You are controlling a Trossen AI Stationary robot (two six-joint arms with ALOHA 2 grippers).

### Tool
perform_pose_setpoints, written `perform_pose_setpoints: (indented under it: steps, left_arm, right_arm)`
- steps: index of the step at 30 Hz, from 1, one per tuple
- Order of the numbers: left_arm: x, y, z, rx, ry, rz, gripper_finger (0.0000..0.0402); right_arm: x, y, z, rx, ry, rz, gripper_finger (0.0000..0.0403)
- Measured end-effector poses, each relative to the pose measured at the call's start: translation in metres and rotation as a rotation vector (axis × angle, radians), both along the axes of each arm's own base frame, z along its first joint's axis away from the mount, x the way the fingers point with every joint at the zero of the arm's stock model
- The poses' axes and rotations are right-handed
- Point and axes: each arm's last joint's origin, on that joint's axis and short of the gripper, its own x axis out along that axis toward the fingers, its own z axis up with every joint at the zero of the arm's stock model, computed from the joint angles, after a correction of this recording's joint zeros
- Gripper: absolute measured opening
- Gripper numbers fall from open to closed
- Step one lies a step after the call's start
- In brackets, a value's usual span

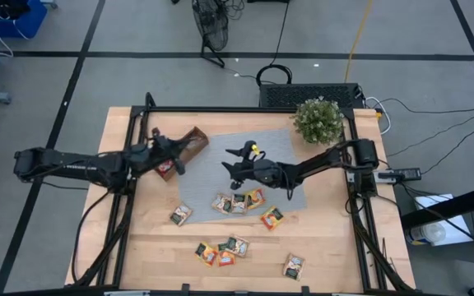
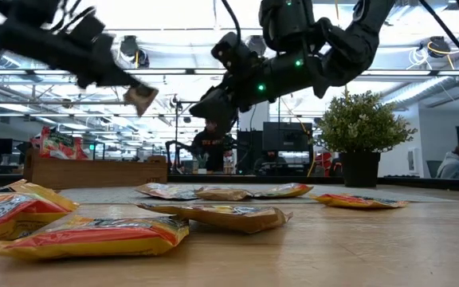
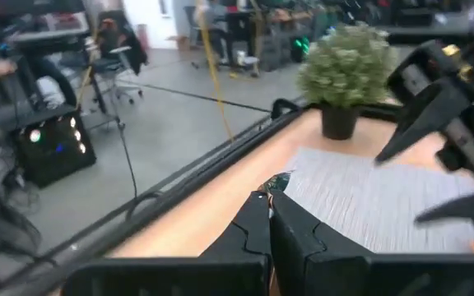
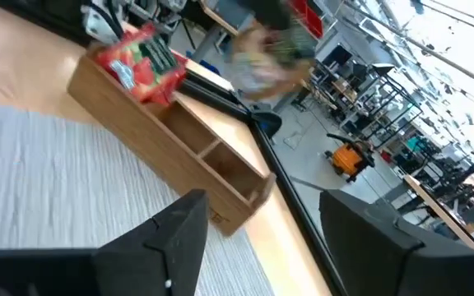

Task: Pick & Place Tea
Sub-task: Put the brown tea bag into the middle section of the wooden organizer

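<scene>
Yellow-red foil sachets lie nearest; we fear left gripper's pinched sachet overshoots wooden tray at ten o'clock; right gripper gapes empty.

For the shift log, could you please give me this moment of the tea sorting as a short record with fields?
left hand: shut on a tea sachet, raised over the wooden tray
right hand: open, empty, above the grey mat
tray contents: red sachets in one end compartment; the other compartments that show look empty
loose sachets: a cluster at the mat's near edge, others scattered on the bare table
other items: potted plant at a far corner
</scene>
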Motion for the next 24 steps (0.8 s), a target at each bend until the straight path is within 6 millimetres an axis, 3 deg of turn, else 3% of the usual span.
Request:
perform_pose_setpoints:
  steps: [5, 8, 17, 24]
  left_arm:
    - [-0.024, 0.0, -0.041, -0.042, -0.084, 0.104, 0.0]
    - [-0.03, 0.001, -0.06, -0.106, -0.033, 0.148, 0.0]
    - [-0.033, 0.004, -0.068, -0.126, 0.019, 0.263, 0.0002]
    - [-0.033, 0.004, -0.069, -0.154, 0.008, 0.266, 0.0052]
  right_arm:
    - [-0.003, 0.0, 0.003, 0.007, -0.005, 0.045, 0.0206]
    - [-0.003, 0.001, 0.003, 0.007, -0.01, 0.053, 0.0205]
    - [-0.003, 0.0, 0.004, 0.006, -0.025, 0.049, 0.0205]
    - [-0.003, 0.0, 0.004, 0.006, -0.024, 0.049, 0.0202]
